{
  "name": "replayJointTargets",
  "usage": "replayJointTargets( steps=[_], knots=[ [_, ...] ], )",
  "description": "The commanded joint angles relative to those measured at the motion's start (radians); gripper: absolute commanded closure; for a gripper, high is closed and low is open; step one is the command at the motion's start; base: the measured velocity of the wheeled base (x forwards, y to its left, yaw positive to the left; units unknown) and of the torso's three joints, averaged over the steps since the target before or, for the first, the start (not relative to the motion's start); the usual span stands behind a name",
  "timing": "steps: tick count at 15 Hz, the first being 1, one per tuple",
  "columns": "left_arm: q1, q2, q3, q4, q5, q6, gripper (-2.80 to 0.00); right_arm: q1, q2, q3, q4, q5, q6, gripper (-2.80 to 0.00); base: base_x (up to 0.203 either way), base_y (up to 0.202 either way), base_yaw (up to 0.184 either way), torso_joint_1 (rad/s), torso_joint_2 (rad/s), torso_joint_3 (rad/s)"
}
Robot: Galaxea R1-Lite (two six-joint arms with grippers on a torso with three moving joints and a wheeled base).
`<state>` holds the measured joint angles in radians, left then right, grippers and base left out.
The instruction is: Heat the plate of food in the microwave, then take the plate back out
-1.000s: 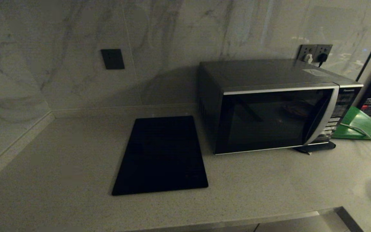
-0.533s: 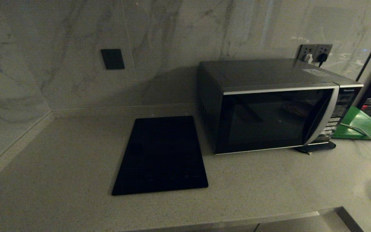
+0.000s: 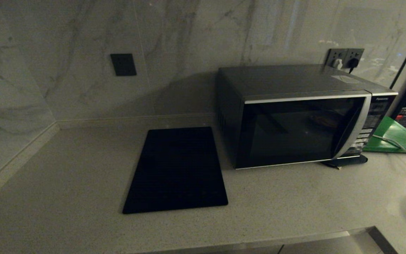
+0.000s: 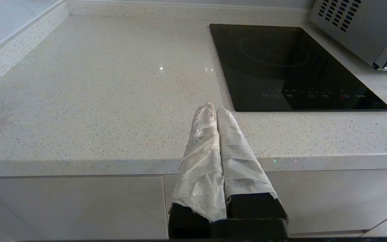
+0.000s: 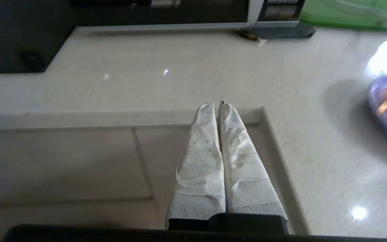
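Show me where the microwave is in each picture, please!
Head view: the microwave stands right of centre on the counter, door closed.
Left wrist view: only its vented grey side shows, in a corner.
Right wrist view: its lower front edge runs along one border.
Shared landmark: the black cooktop beside it.

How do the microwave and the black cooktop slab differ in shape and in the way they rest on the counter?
The microwave is a tall box with a closed glass door and silver trim; the cooktop slab is thin, flat and plain black. The microwave stands to the right, the slab lies to its left. Both are dark and rest on the counter.
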<state>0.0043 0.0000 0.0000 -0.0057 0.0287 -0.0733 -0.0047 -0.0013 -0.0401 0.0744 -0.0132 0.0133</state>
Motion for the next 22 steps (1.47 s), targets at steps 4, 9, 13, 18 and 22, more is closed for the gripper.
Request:
replayJointTargets(
  steps=[4,9,13,18,22],
  knots=[
    [0.000,0.002,0.000,0.000,0.000,0.000,0.00,0.000,0.001,0.040,-0.071,-0.011,0.033,0.00,0.000,0.000,0.000,0.000,0.00,0.000],
    [0.000,0.002,0.000,0.000,0.000,0.000,0.00,0.000,0.001,0.042,-0.071,-0.013,0.049,0.00,0.000,0.000,0.000,0.000,0.00,0.000],
    [0.000,0.002,0.000,0.000,0.000,0.000,0.00,0.000,0.001,0.042,-0.070,-0.013,0.048,0.00,0.000,0.000,0.000,0.000,0.00,0.000],
    [0.000,0.002,0.000,0.000,0.000,0.000,0.00,0.000,0.001,0.042,-0.071,-0.011,0.048,0.00,0.000,0.000,0.000,0.000,0.00,0.000],
    [0.000,0.002,0.000,0.000,0.000,0.000,0.00,0.001,0.001,0.042,-0.071,-0.011,0.048,0.00,0.000,0.000,0.000,0.000,0.00,0.000]
  ],
)
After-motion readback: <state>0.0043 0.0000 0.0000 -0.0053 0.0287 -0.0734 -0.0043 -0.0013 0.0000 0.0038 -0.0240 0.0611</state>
